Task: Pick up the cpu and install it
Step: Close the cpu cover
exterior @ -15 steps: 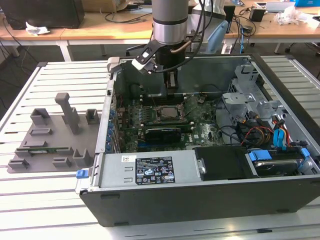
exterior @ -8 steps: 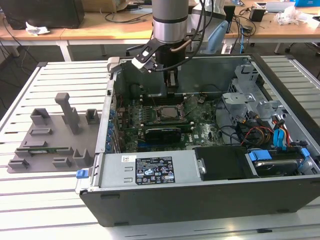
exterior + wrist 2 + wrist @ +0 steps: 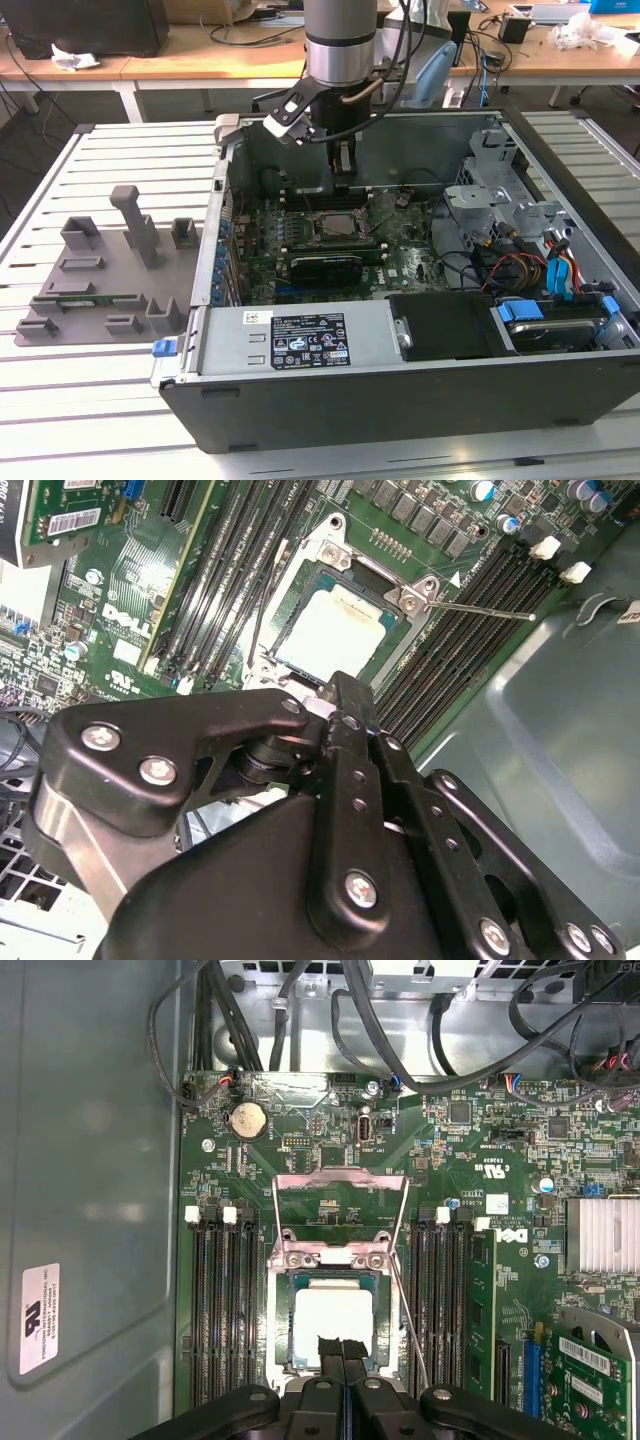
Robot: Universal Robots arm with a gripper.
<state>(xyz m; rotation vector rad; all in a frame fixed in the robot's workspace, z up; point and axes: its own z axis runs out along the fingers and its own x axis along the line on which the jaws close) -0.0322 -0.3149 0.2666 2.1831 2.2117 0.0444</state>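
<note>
Grey plastic makes up the fixture (image 3: 100, 290), which lies on the slatted table (image 3: 60, 430) at the exterior view's left, well apart from the work. Next along is the open case (image 3: 400, 400). Over its board the arm (image 3: 340, 40) hangs straight down, with the gripper (image 3: 343, 190) just above the socket (image 3: 335, 222). At the exterior view's right, a tangle of cables (image 3: 520, 270) sits clear of the arm.

In the first wrist view the cpu (image 3: 335, 1320) lies flat inside the socket's black frame, silvery top up. The fingers (image 3: 330, 1352) are pressed together with nothing between them, and their tips sit over one edge of the chip. I cannot tell whether they touch it. The plate (image 3: 335, 1256) is tilted open beyond the cpu. The lever (image 3: 410, 1320) stands free between the socket and a bank of slots (image 3: 440, 1310).

Judging from this, the pick and carry are done and the seating stage is in hand, because the chip is in place but nothing is latched over it. Any further move here seems to call for a chip that is square and level in its frame. It also calls for light, straight-down contact with no sideways push, since the contacts underneath would bend easily.
</note>
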